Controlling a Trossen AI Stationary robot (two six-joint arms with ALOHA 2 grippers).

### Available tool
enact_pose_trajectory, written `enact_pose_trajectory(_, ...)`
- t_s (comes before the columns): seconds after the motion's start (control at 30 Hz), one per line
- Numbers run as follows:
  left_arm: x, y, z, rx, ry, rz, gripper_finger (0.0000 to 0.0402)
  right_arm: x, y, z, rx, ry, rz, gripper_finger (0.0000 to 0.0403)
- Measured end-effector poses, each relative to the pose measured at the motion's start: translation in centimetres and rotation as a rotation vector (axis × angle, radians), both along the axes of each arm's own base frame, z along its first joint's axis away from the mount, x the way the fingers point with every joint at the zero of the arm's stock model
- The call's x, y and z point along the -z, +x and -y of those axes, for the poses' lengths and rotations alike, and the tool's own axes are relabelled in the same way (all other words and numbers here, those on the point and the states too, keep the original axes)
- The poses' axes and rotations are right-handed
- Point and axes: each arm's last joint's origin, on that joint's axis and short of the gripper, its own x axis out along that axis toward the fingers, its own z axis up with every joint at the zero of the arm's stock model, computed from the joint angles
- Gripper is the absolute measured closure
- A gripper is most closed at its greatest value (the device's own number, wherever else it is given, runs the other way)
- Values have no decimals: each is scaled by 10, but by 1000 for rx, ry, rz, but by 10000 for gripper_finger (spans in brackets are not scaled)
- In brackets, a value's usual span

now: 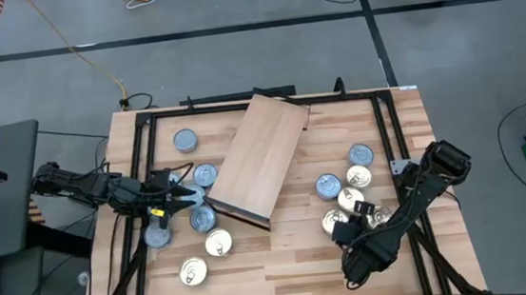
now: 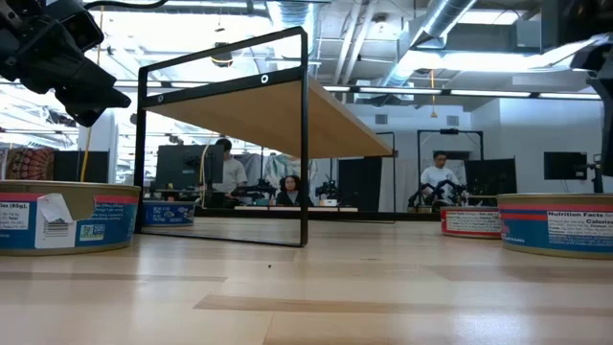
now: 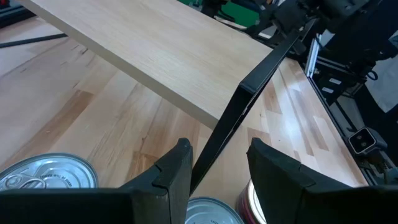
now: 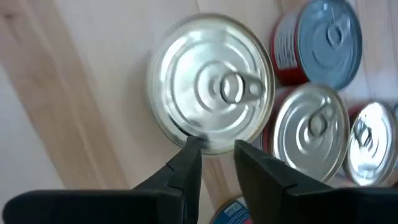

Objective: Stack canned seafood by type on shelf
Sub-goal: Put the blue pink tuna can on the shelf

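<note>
Near edge of the desk (image 1: 284,279), left of middle: two pale-lidded tins, one (image 1: 193,272) close to the edge, one (image 1: 218,243) a little farther in. Beyond them, blue-grey tins (image 1: 202,218) and (image 1: 159,235).

Left claw (image 1: 189,194) well above the left part of the desk, beside the shelf's near left corner. Its fingers (image 3: 177,171) stand apart, nothing between them but air; through the gap in the left wrist view runs the shelf's dark frame bar (image 3: 245,106). A blue-grey tin (image 1: 205,174) lies below the claw, another (image 1: 185,140) farther back toward the left far corner.

The shelf (image 1: 262,157) sits near the middle of the desk, turned at an angle, its dark front edge facing the near side. No tins show on its top. From desk level it reads as a wooden board in a thin black frame (image 2: 306,134), raised off the surface.

Right claw (image 1: 351,228) toward the right near part of the desk, over a cluster of tins. Fingers (image 4: 186,165) narrowly apart; a pale-lidded tin (image 4: 211,81) lies at the tips, whether touched or gripped I cannot tell. Neighbouring tins: pale (image 4: 311,127), blue-grey topped with red label (image 4: 326,40). From above, the cluster (image 1: 350,183) holds both blue-grey and pale lids, touching or nearly so.

Far beyond the desk, people (image 2: 439,177) sit at workstations.
</note>
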Motion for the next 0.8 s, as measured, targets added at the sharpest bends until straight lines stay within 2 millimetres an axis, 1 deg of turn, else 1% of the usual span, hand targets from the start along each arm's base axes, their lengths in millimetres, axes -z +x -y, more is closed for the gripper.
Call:
enact_pose_trajectory(0.27, 0, 0, 0, -1, -2, 0, 252, 9, -17, 15, 77, 146, 131, 269)
enact_pose_trajectory(0.4, 0, 0, 0, -3, -9, 0, 252, 12, -24, 21, 111, 179, 123, 269)
enact_pose_trajectory(0.57, 0, 0, 0, -3, -11, -1, 252, 20, -35, 19, 150, 208, 86, 269)
enact_pose_trajectory(0.7, 0, 0, 0, -4, -12, -1, 252, 25, -38, 18, 175, 202, 91, 269)
enact_pose_trajectory(0.8, 0, 0, 0, -5, -16, -1, 252, 24, -35, 20, 184, 211, 99, 269)
